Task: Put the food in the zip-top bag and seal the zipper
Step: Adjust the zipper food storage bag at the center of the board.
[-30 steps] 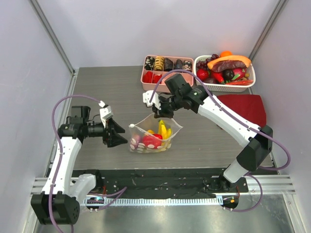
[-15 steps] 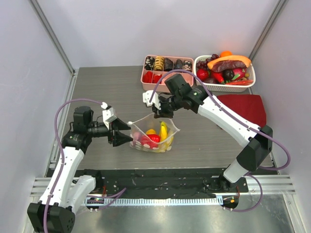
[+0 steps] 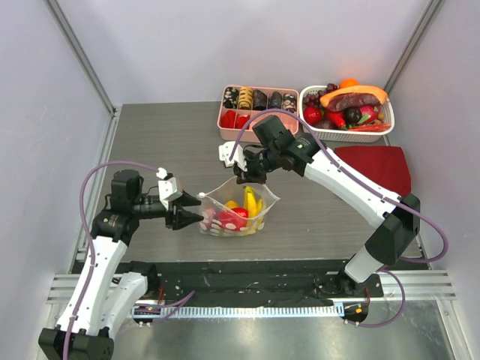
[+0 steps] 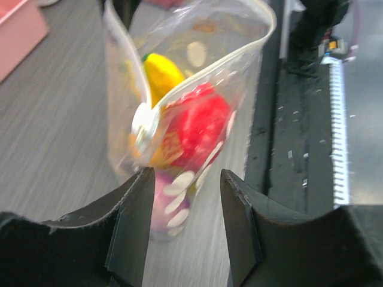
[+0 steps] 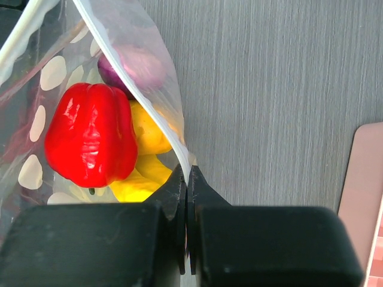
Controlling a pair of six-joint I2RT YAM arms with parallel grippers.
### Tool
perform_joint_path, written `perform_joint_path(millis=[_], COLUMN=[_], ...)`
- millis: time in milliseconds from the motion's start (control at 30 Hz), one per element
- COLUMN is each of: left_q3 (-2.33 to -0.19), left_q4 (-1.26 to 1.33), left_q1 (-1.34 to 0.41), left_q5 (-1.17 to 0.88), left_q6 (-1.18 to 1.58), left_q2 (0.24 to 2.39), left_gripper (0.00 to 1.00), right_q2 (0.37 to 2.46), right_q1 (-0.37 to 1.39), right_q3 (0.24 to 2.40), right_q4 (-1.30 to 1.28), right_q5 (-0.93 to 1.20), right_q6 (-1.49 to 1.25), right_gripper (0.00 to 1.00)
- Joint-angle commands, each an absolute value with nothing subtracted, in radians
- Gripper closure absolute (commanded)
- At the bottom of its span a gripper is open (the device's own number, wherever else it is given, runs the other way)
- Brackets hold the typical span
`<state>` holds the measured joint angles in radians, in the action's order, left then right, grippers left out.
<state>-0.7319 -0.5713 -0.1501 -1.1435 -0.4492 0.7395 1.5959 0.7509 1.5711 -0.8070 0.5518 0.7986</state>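
The zip-top bag (image 3: 237, 211) stands on the table with its mouth open upward. Inside are the yellow banana bunch (image 3: 253, 201), a red piece (image 5: 90, 134) and a pink piece (image 4: 170, 203). My right gripper (image 3: 252, 175) is shut on the far rim of the bag (image 5: 137, 54), pinching the zipper strip (image 5: 175, 128) and holding it up. My left gripper (image 3: 192, 214) is open at the bag's left corner. In the left wrist view the bag (image 4: 197, 107) is just ahead of the spread fingers (image 4: 134, 221), with its zipper (image 4: 203, 67) and a white tab at the corner.
A pink compartment tray (image 3: 223, 120) and a white basket (image 3: 341, 137) of toy food stand at the back. A red cloth (image 3: 379, 166) lies right of the bag. A black rail (image 3: 247, 277) runs along the table's near edge.
My left gripper is still at the bag's left corner. The bag has shifted slightly. The right gripper has kept its hold on the rim.
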Motion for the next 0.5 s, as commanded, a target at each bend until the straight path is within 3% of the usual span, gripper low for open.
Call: perform_joint_path(millis=[0, 300, 467], left_q3=[-0.792, -0.778, -0.762], left_q4=[-0.704, -0.575, -0.439], left_q1=[-0.055, -0.008, -0.058], left_q5=[-1.137, -1.256, -1.220], left_q6=[-0.583, -0.604, -0.488], left_q2=[0.703, 0.771, 0.827], left_gripper=[0.48, 0.28, 0.31], right_q2=[1.559, 1.559, 1.563], right_q1=[0.758, 0.758, 0.759], right_q3=[1.574, 1.578, 1.580], right_q4=[-0.769, -0.764, -0.756], right_q5=[0.569, 0.580, 0.584], right_q6=[0.822, 0.821, 0.818], right_gripper=[0.99, 0.99, 0.99])
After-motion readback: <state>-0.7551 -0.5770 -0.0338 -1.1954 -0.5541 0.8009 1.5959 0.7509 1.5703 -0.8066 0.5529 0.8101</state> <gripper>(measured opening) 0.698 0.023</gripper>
